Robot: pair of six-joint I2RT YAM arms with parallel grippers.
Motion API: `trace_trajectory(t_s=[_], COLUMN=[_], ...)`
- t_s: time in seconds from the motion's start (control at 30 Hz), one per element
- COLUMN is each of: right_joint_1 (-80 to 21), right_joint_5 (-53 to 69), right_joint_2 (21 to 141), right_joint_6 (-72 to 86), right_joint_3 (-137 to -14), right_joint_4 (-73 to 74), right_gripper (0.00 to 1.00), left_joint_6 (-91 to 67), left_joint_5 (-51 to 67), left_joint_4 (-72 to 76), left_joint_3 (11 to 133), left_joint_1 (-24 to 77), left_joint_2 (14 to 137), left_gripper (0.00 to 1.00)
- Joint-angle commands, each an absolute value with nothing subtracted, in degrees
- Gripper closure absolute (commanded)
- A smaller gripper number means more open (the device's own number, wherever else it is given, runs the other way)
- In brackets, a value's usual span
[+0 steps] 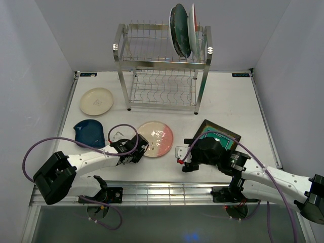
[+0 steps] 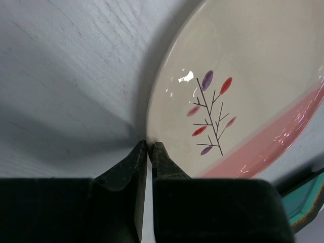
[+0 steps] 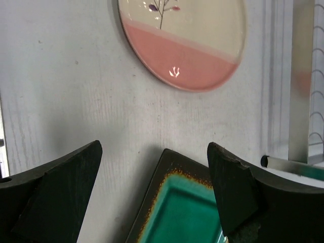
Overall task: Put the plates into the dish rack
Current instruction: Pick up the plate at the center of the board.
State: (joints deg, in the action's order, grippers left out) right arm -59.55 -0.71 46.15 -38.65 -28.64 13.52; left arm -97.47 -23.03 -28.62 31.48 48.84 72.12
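Observation:
The pink-and-cream plate (image 1: pixel 157 137) lies on the table in front of the dish rack (image 1: pixel 162 71). My left gripper (image 1: pixel 139 148) is at its left rim. In the left wrist view its fingers (image 2: pixel 149 145) are closed on the rim of that plate (image 2: pixel 243 76). My right gripper (image 1: pixel 186 154) is open over the near-left corner of the square green plate (image 1: pixel 223 135). The right wrist view shows its jaws wide apart (image 3: pixel 154 147) above that corner (image 3: pixel 182 202). A cream plate (image 1: pixel 96 101) and a dark blue plate (image 1: pixel 89 132) lie at the left. A dark teal plate (image 1: pixel 179 30) and a white red-rimmed plate (image 1: pixel 193 23) stand in the rack's top tier.
The rack's lower tier (image 1: pixel 163 88) holds no plates. A rack leg (image 3: pixel 301 81) shows at the right of the right wrist view, with the pink-and-cream plate (image 3: pixel 187 40) ahead. White walls enclose the table on three sides. Purple cables loop beside both arms.

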Motion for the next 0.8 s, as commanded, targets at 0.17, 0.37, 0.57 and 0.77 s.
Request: trace_trajectory(t_s=[0.17, 0.37, 0.57, 0.77], right_joint_1=[-60.6, -63.1, -67.9, -69.8], right_joint_5=[8.9, 10.1, 3.9, 0.8], right_joint_2=[49.8, 53.1, 54.4, 56.5], right_joint_6=[-45.4, -45.6, -46.8, -46.8], right_joint_3=[-30.5, -33.0, -30.5, -28.6], right_joint_4=[10.9, 11.1, 5.5, 0.7], right_gripper=[0.09, 0.07, 0.05, 0.03], left_joint_6=[-94.2, -94.0, -94.5, -96.3], left_joint_5=[-19.2, -18.6, -18.7, -19.1], left_joint_4=[-25.5, -25.2, -24.7, -24.2], left_joint_3=[32.3, 33.5, 35.4, 36.7], left_joint_1=[51.1, 53.0, 55.6, 57.6], left_joint_2=[67.7, 65.7, 66.2, 66.8], left_gripper=[1.00, 1.00, 1.00, 1.00])
